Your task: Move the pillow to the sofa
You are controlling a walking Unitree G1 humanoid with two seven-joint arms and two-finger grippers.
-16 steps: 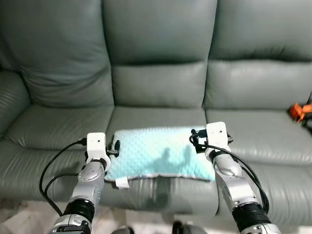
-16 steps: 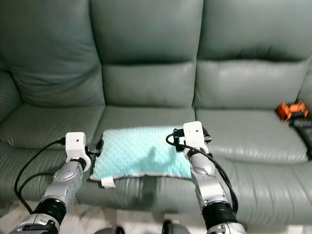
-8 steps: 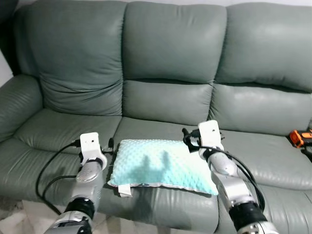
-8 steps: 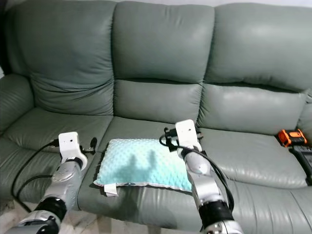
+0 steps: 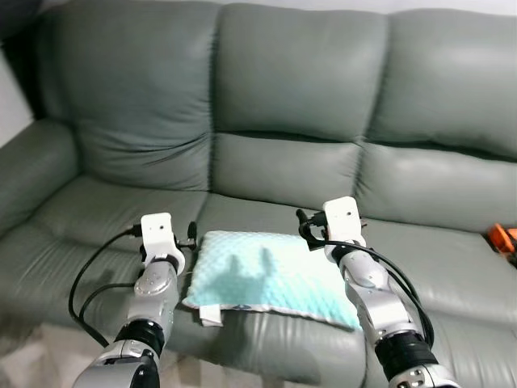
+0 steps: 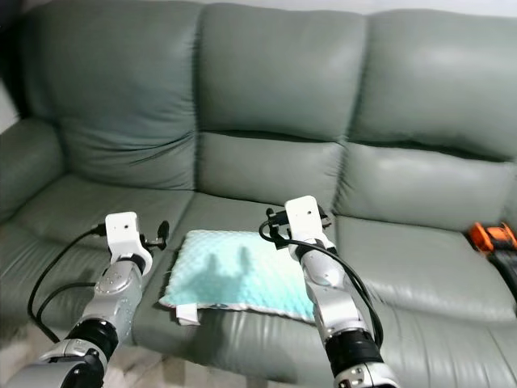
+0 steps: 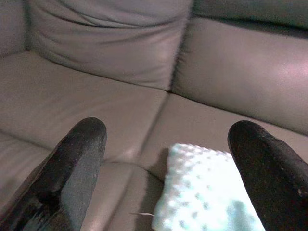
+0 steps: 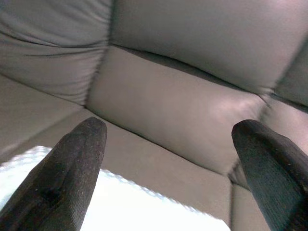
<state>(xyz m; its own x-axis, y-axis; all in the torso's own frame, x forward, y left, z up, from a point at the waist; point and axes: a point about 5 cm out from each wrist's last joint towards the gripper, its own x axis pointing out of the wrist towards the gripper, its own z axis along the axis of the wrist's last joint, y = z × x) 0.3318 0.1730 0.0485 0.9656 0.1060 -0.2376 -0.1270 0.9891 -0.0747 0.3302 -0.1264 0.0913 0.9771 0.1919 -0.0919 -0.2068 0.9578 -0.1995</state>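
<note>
Resting on the middle seat cushion of the grey-green leather sofa [image 5: 121, 202], the mint dotted pillow [image 5: 266, 279] lies flat with its near edge at the seat's front edge, its white tag [image 5: 211, 315] hanging over that edge. My left gripper [image 7: 168, 159] is spread wide and holds nothing, just beside the pillow's left end; my right gripper [image 8: 168, 159] is spread wide too and empty, above the pillow's back right corner. As I judge it, the pillow is already delivered, and the risk lies in the retreat: a finger catching the soft cover or the tag as I pull back could drag the pillow over the front edge and onto the floor. An orange tool [image 6: 493, 236] sits far off on the right seat, no trouble to me. Compared with half a second ago, my right gripper sits a little further back toward the pillow's rear edge, while the pillow lies in the same spot on the seat.
</note>
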